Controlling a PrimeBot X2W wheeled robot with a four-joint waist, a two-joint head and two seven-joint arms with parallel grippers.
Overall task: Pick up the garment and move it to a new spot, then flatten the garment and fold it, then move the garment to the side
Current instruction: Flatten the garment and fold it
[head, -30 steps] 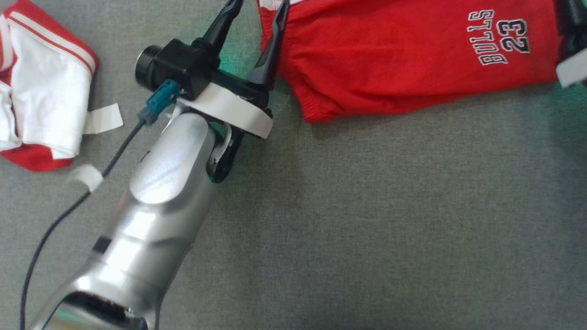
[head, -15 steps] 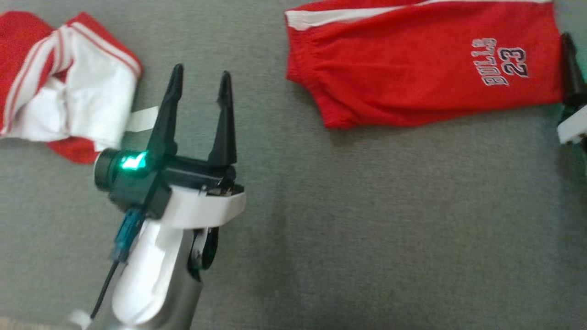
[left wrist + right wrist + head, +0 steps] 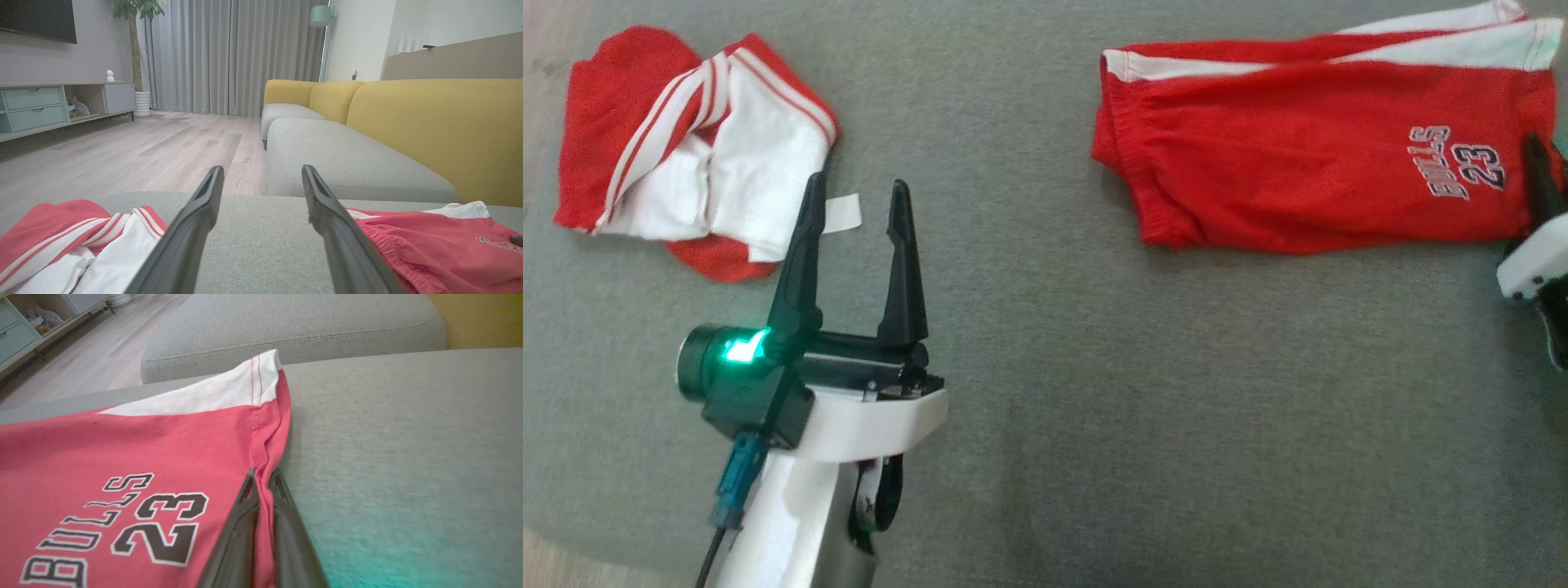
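Currently: shorts (image 3: 1307, 171) lie folded flat at the upper right of the grey cushion (image 3: 1094, 425) in the head view, print side up. Right gripper (image 3: 261, 479) is pinched tight on the hem beside the print, and a thin ridge of cloth stands between its fingers. Left gripper (image 3: 856, 186) is spread wide and holds nothing. It hovers over bare cushion, just beside a second garment (image 3: 694, 171), crumpled, red and white.

Risks, as judged:
- One narrow pinch on a thin hem. A pull to the side could slide the cloth out.
- Dragging from one end only could bunch the shorts or open the fold, since the waistband end is unsupported.
- The open left fingers sit near the crumpled garment and could snag it if they swing that way.

Hard to make out:
- How many layers the pinch has caught.
- The right gripper is cut off by the head view's edge.
- The lower hem corner is hidden behind the fingers.
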